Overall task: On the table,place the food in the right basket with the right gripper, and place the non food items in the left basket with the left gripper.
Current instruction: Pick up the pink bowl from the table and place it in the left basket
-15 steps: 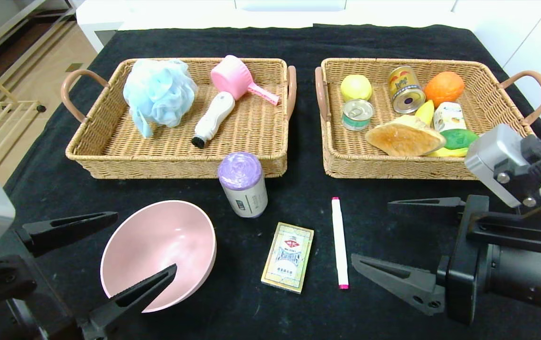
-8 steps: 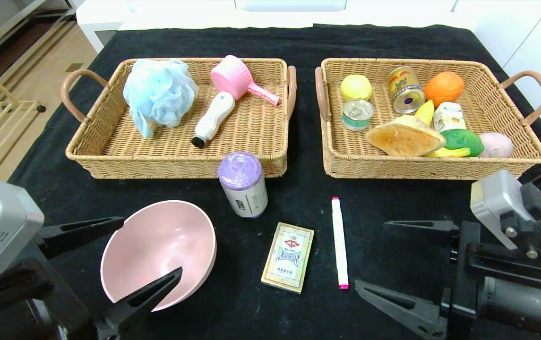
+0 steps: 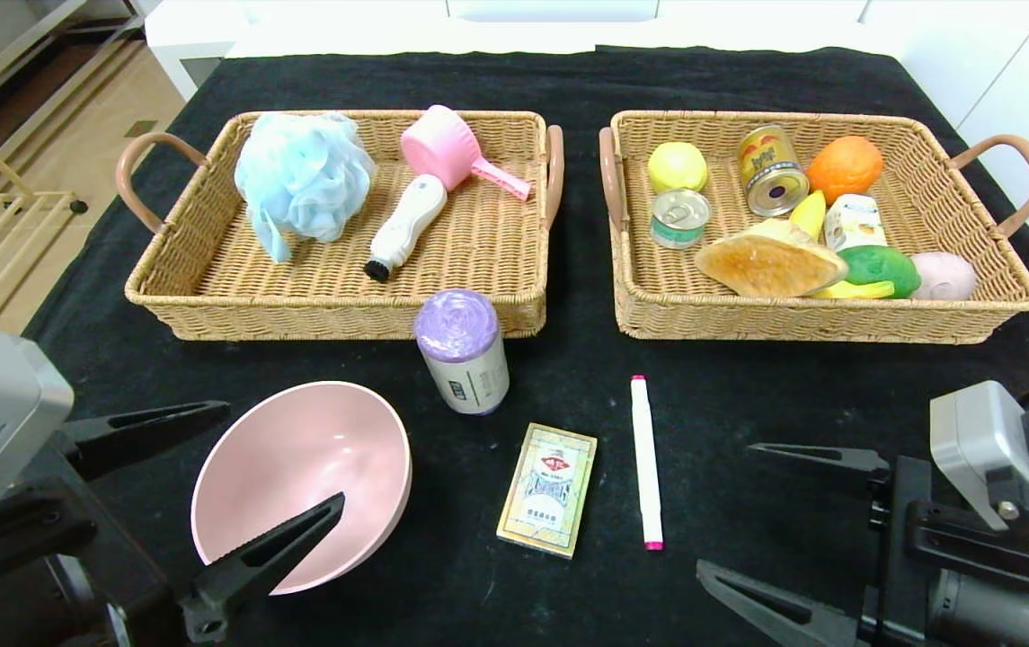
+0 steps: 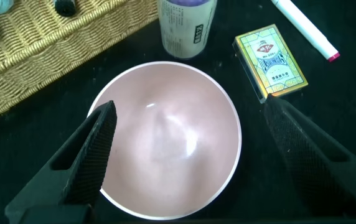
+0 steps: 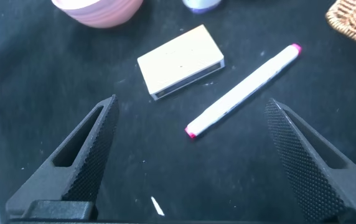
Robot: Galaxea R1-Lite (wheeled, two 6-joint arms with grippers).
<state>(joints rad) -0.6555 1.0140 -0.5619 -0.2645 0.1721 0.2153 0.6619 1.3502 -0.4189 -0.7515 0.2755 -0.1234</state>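
Black bench [image 3: 568, 81]: left wicker basket [image 3: 208, 296] upper left, right wicker basket [image 3: 999, 296] upper right holding food. Lower left, left end effector [image 3: 231, 490], fingers apart, straddles pink bowl [image 3: 298, 476]. Lower right, right end effector [image 3: 788, 530], fingers apart. Centre: purple-capped bottle [image 3: 463, 352], card box [image 3: 547, 489], white marker [image 3: 645, 458]; printing illegible.

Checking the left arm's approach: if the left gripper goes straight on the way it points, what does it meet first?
Probably the pink bowl: the left gripper, open, already straddles it, though its height above the bowl is unclear.
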